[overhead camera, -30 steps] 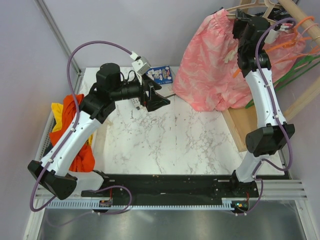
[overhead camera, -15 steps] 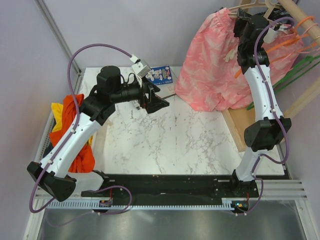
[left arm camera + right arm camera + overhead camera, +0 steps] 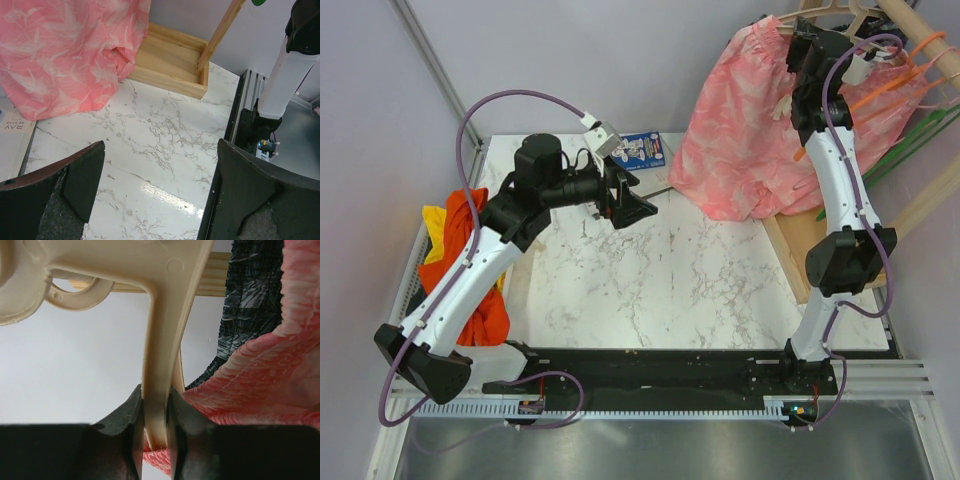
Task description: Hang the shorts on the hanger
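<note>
Shorts (image 3: pixel 740 140) hanging by waistband at hanger (image 3: pixel 160 330), over far right corner of table (image 3: pixel 650 290), hem resting on it. Clamps narrowly on hanger's arm with right gripper (image 3: pixel 156 412). Hovers with left gripper (image 3: pixel 161 150) over table's far middle, spread wide, nothing held.

Salmon-pink white-mottled shorts (image 3: pixel 740 135), beige hanger (image 3: pixel 160 350), grey-veined white table (image 3: pixel 660 290)

Count: one pink shorts (image 3: pixel 740 150), one beige hanger (image 3: pixel 159 355), one dark patterned garment (image 3: pixel 250 300), one orange-red garment (image 3: pixel 485 315), one blue card (image 3: pixel 642 150).
</note>
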Action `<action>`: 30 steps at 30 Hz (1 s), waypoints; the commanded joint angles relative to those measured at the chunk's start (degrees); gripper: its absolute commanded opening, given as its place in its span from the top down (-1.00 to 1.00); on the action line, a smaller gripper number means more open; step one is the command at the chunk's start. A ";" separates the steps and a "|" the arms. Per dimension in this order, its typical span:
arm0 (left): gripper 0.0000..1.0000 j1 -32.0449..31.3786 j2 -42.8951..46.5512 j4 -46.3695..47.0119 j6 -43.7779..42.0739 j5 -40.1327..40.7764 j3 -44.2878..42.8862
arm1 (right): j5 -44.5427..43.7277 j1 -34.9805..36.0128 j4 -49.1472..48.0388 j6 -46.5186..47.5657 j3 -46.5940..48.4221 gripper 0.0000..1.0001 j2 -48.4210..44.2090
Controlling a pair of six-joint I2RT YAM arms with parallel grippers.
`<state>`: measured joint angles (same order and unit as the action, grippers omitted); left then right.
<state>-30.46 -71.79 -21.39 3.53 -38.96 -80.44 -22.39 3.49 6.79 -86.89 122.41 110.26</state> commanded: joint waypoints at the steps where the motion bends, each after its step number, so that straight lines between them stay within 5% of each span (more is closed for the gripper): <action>1: -0.99 0.40 1.74 -0.06 -1.77 0.82 0.55 | 0.15 -0.06 -0.28 0.49 0.99 0.17 0.49; 7: -0.99 0.49 2.18 0.03 -0.81 0.46 0.73 | 1.74 0.03 -0.46 1.98 -3.39 -0.96 -4.43; 22: -0.99 0.57 7.01 0.65 0.69 0.20 5.38 | 2.44 1.52 1.82 4.80 -12.72 -0.97 -16.83; 30: -0.99 2.94 10.17 0.99 2.79 1.52 7.67 | 10.42 5.30 -1.32 8.31 -20.61 -0.96 -23.50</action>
<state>-29.65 -64.47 -21.34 3.70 -38.72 -74.04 -18.09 6.26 8.82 -81.80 106.39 91.02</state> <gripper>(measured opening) 0.993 0.982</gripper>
